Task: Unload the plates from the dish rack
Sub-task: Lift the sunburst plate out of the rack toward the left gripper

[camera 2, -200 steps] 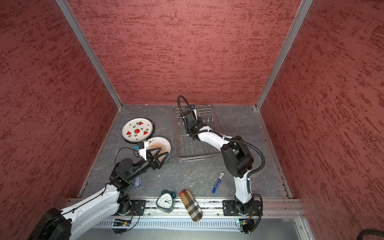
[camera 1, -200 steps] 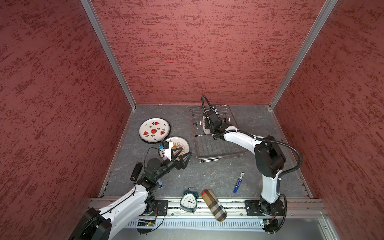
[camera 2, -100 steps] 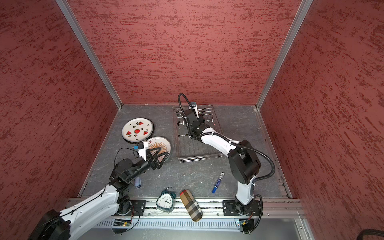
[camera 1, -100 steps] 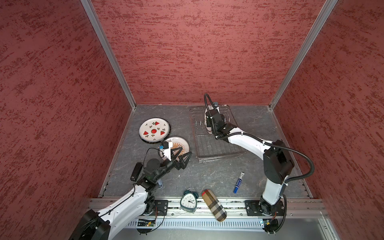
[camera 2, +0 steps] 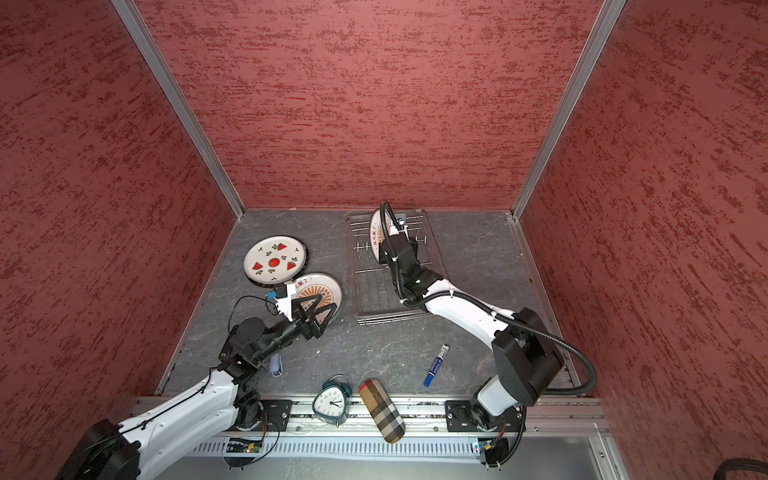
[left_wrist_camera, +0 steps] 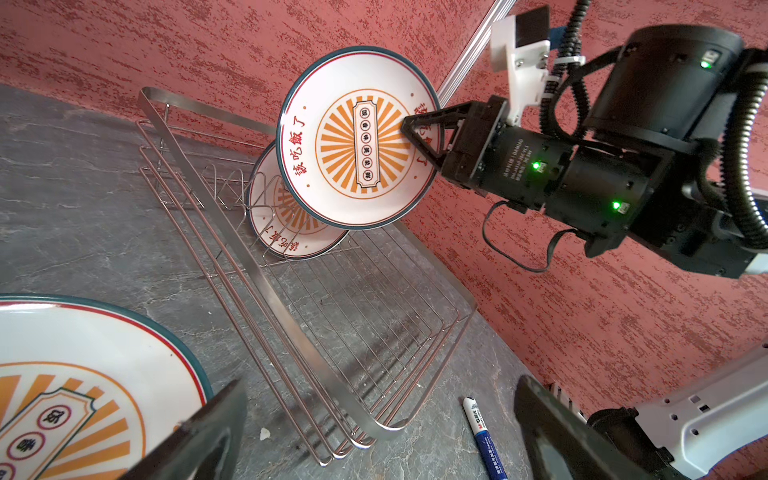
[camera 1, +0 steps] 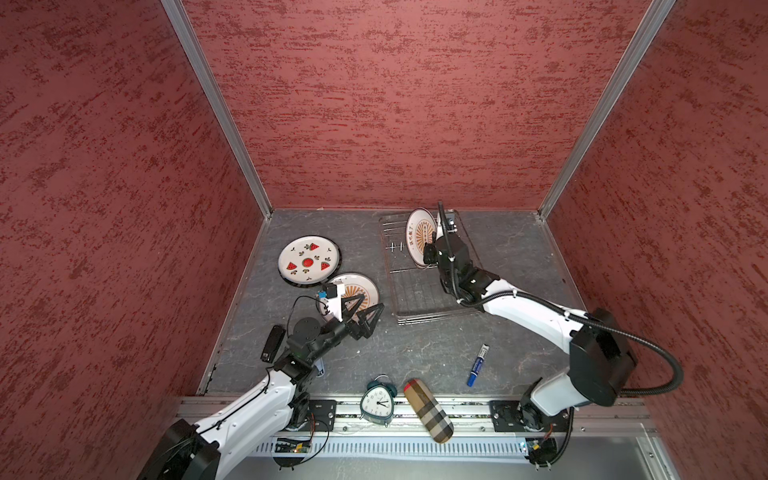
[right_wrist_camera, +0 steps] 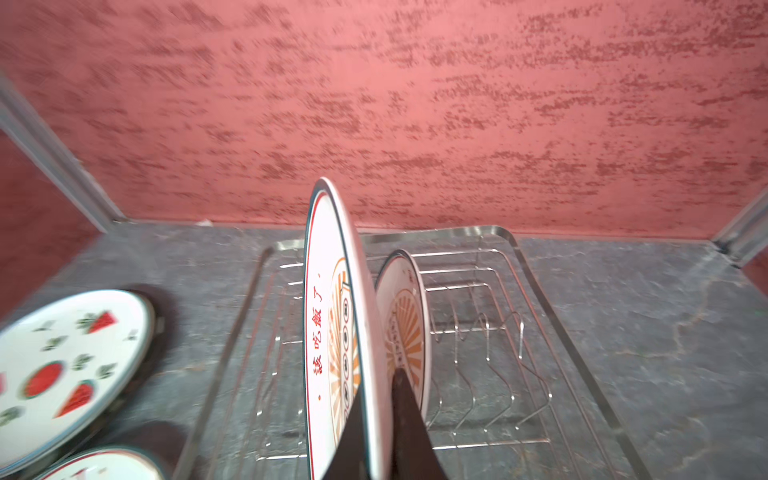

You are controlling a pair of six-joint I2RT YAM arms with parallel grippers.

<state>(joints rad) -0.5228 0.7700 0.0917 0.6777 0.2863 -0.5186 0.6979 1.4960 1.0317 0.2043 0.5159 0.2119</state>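
- Orange-sunburst plate (left_wrist_camera: 332, 166), pinched at its rim by the right gripper (left_wrist_camera: 415, 133), has just risen clear of the prongs (left_wrist_camera: 232, 183), above the dish rack (left_wrist_camera: 266, 280) at the worktop's (camera 1: 415, 357) back edge.
- A second plate (left_wrist_camera: 274, 224) stays racked, so unloading continues; left gripper (camera 1: 374, 302) hangs spread.

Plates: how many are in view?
4. Watermelon plate and flat sunburst plate on the table; held sunburst plate in the right hand; racked sunburst plate in the dish rack. More may hide under the watermelon plate.
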